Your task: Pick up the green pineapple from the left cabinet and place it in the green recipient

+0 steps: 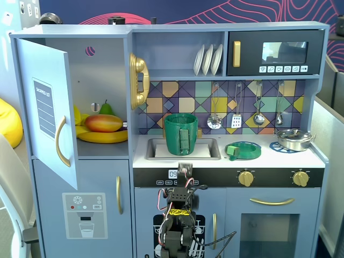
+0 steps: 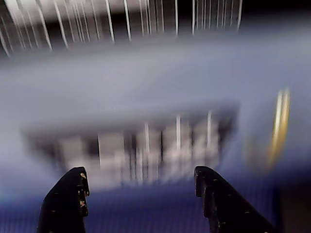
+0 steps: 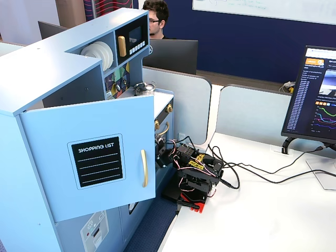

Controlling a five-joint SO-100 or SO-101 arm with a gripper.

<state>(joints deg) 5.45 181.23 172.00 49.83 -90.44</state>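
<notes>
Left cabinet (image 1: 102,75) standing open in a fixed view, its door (image 1: 45,107) with the shopping-list label and curved gold handle hanging out to the left. On the shelf inside: a red-orange mango (image 1: 104,123) lying on yellow bananas (image 1: 102,137), with the top of a smooth green pear (image 1: 106,108) showing behind. Cannot make out the green pineapple among that fruit; possibly hidden behind the mango, not visible in any view. Green recipient (image 1: 180,134) upright in the sink (image 1: 207,153) at the middle of the counter, ribbed handle strip facing the camera, well apart from the cabinet shelf. Flat green dish (image 1: 243,150) just to the right of the sink. Arm (image 1: 180,215) folded low before the kitchen's lower doors; in another fixed view, the arm (image 3: 197,170) sitting on the white desk (image 3: 252,220) beside the open door (image 3: 89,157). Wrist view badly blurred, only a pale blue-grey surface and streaks to be read. Claw (image 2: 138,177) spread wide there, two dark fingers (image 2: 65,199) well apart, nothing between them.
</notes>
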